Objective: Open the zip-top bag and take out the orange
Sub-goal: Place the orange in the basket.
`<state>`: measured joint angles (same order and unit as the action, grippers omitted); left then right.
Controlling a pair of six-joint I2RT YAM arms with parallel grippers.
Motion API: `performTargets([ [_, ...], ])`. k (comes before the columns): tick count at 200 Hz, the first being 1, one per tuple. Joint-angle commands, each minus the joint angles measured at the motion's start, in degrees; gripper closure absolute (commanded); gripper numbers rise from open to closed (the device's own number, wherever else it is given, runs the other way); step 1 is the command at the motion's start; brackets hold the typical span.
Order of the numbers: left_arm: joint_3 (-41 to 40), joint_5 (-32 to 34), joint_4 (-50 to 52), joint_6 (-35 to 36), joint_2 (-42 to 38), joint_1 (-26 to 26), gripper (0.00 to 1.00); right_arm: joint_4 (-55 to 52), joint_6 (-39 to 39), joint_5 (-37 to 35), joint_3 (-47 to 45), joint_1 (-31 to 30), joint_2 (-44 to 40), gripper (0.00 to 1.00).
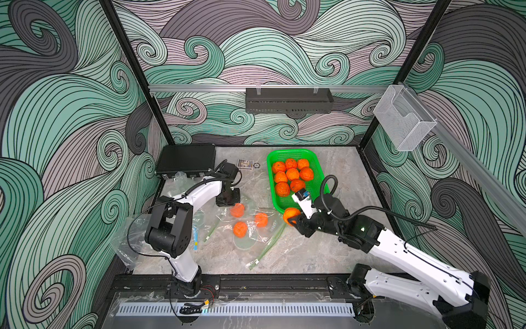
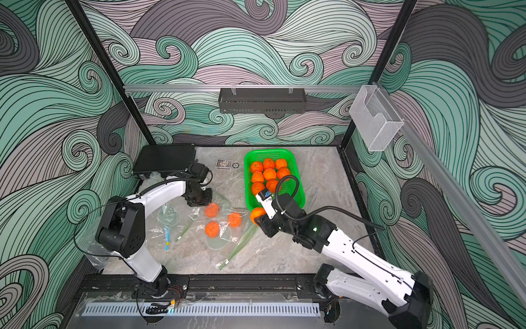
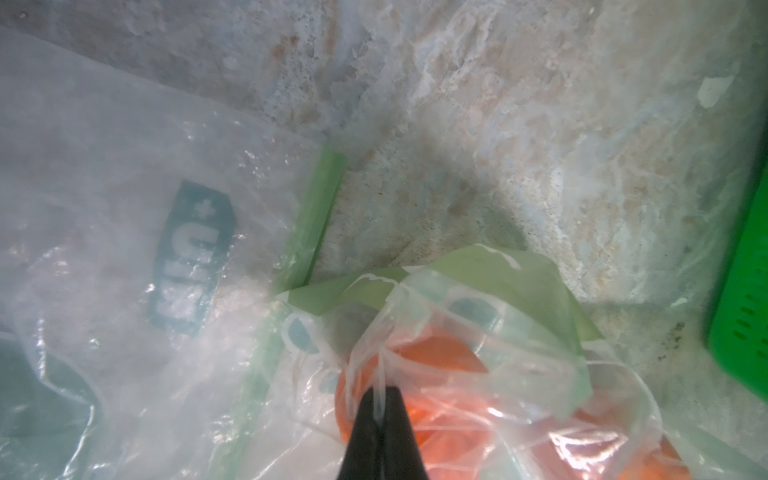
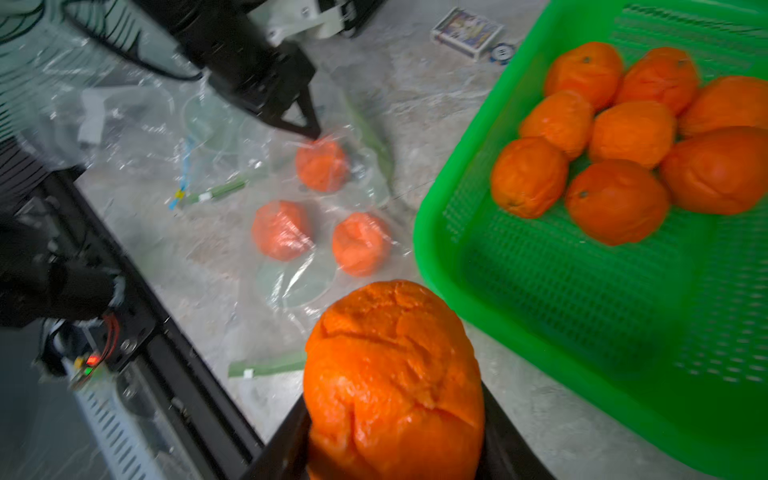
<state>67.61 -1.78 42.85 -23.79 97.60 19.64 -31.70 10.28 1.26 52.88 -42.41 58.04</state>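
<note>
The right jaws were clamped on an orange [image 4: 395, 374], bare of any bag and held clear of the tabletop [image 1: 341, 242]. The near corner of the green basket [image 4: 457, 249] stood just beside them. My worry there was the fruit's skin. It looked wrinkled and soft, so a hard squeeze might have crushed it and a loose one might have let it slide out. A low swing toward the basket could have knocked the orange against the rim and shoved the basket along.

The left jaws were pressed together on a thin fold of a zip-top bag [image 3: 436, 345], with a bagged orange [image 1: 237, 210] directly beneath them. That film could have slipped free or torn under the fruit's weight. Whether that bag's green zip strip [image 3: 519, 282] was fully parted I could not tell. If it was, a lift might have tipped the fruit out to roll.

Two more bagged oranges [image 1: 240, 229] lay near the left jaws on overlapping plastic, so any pull risked dragging them too.
</note>
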Motion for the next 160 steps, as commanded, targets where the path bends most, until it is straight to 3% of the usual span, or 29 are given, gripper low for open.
performTargets([
  [1,-0.5,-0.2,3.7,0.1,0.2,0.0,1.0,-3.1,-0.3,0.9,3.9,7.2,5.3,0.58],
  [27,-0.4,-0.3,3.8,0.1,0.2,0.0,1.0,-2.9,2.0,-1.8,7.5,14.6,13.8,0.58],
  [63,-0.2,-0.4,3.7,0.1,0.4,0.0,1.0,-1.9,1.8,-7.3,12.1,19.9,24.6,0.58],
  [160,-0.2,-0.9,3.8,0.4,0.5,0.1,1.0,0.1,2.0,-16.6,22.1,21.9,42.5,0.56],
])
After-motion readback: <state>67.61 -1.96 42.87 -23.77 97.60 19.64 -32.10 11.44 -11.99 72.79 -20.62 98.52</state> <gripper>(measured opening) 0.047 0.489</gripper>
